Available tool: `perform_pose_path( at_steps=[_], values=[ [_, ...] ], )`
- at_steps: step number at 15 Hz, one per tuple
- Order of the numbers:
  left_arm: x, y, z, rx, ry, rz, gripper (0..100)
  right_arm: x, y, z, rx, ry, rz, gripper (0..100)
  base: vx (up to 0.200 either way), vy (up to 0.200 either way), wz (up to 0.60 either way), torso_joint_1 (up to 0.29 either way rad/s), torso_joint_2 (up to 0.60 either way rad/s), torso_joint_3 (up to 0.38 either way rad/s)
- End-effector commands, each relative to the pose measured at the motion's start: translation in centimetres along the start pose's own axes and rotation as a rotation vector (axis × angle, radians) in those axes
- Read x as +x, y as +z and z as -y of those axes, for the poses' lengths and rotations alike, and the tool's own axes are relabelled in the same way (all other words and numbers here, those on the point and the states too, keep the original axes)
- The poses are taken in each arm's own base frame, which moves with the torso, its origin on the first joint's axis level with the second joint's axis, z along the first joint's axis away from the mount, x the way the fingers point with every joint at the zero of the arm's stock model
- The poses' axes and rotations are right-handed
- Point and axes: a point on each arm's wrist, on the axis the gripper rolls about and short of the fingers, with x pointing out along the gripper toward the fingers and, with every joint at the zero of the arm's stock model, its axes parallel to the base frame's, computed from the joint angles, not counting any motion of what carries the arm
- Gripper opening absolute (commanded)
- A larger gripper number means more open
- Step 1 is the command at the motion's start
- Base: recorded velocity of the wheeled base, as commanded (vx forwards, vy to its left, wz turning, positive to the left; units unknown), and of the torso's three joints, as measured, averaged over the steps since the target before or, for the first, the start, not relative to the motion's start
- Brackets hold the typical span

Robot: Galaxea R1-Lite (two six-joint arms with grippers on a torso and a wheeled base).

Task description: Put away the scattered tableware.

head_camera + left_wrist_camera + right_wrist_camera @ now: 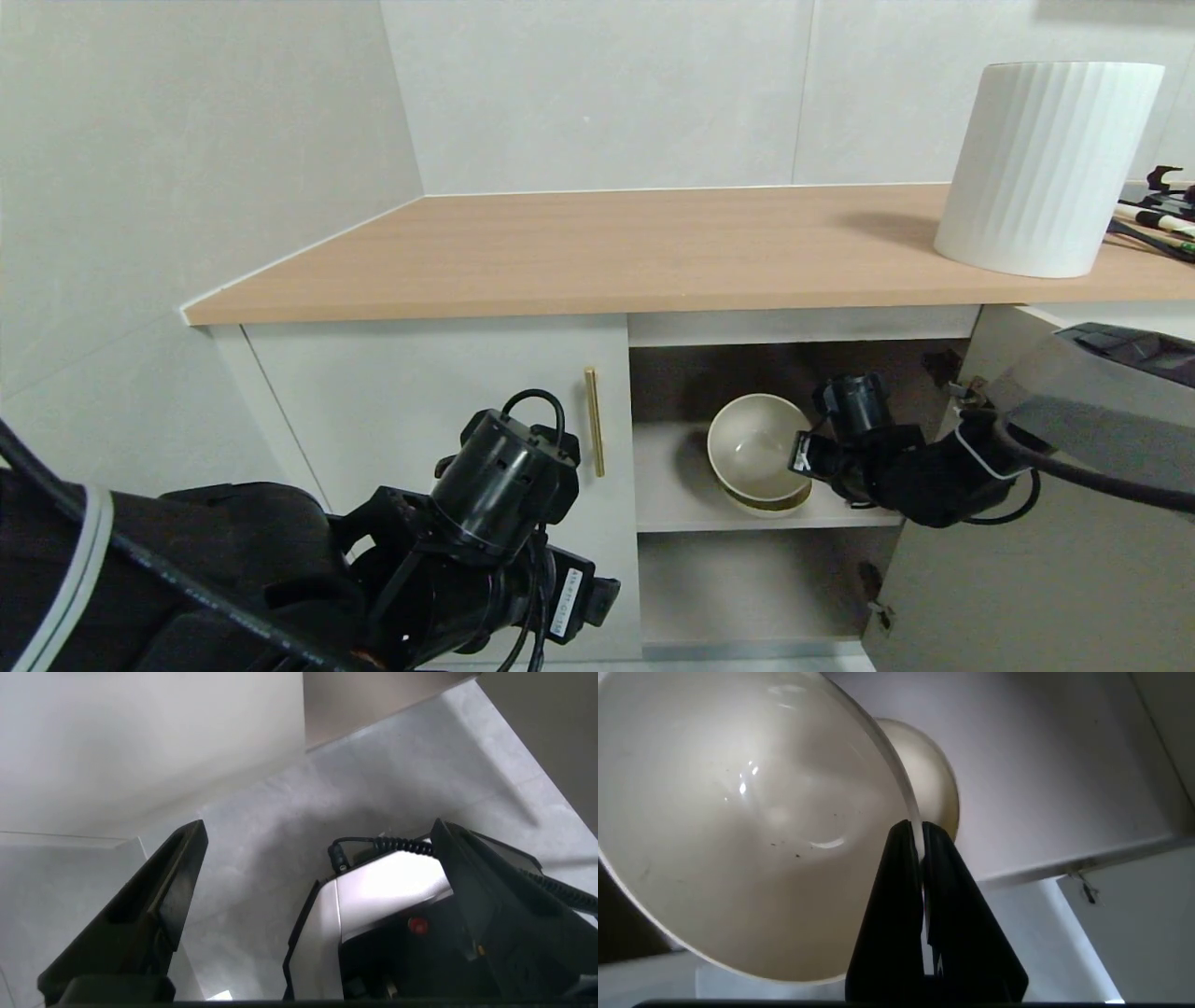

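**Bowl nearly shelved.** The left gripper [316, 831] is held low in front of the closed cabinet door [429, 439], its fingers [159, 896] spread wide and grasping nothing. To its right, inside the open compartment, a cream bowl [754, 450] is held tilted over the upper shelf [672, 490]. Its rim is pinched by the right gripper [801, 457], whose fingers are clenched on it. The bowl appears to lean on a second dish [767, 504] already stored there. It is judged all but put away, with only its release and the closing of the open door [1027, 560] left. Farther right on the desk [597, 252], beside a white ribbed container [1046, 168], a few utensils [1162, 219] are seen at the edge, possibly yet to be collected.
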Motion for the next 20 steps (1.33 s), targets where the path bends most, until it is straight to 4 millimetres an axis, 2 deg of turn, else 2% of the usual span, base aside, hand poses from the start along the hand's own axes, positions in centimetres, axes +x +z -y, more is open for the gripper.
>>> perform_pose_path(
  at_steps=[1,12,13,18,20],
  values=[
    [0.1,0.0,0.0,-0.001,0.001,-0.002,100,1.3,-0.8,0.4,-0.004,-0.02,-0.02,0,0.0,0.0,0.0,0.0,0.0,0.0],
    [0.1,-0.1,0.0,0.001,0.003,-0.006,100,2.0,-1.3,0.5,-0.019,-0.035,-0.045,0,0.0,0.0,0.0,0.0,0.0,0.0],
    [0.1,-0.1,0.0,0.0,0.002,-0.004,100,2.0,-1.3,0.5,-0.019,-0.035,-0.045,100,0.0,0.0,0.0,0.0,0.0,0.0],
    [0.0,0.0,0.0,-0.001,0.0,0.001,100,1.4,-1.2,0.4,-0.019,-0.024,-0.047,100,0.0,0.0,0.0,0.0,0.0,0.0],
    [-0.2,0.1,0.0,-0.004,-0.003,0.007,100,0.6,-0.9,0.5,-0.02,-0.018,-0.047,100,0.0,0.0,0.0,0.0,0.0,0.0]
  ],
)
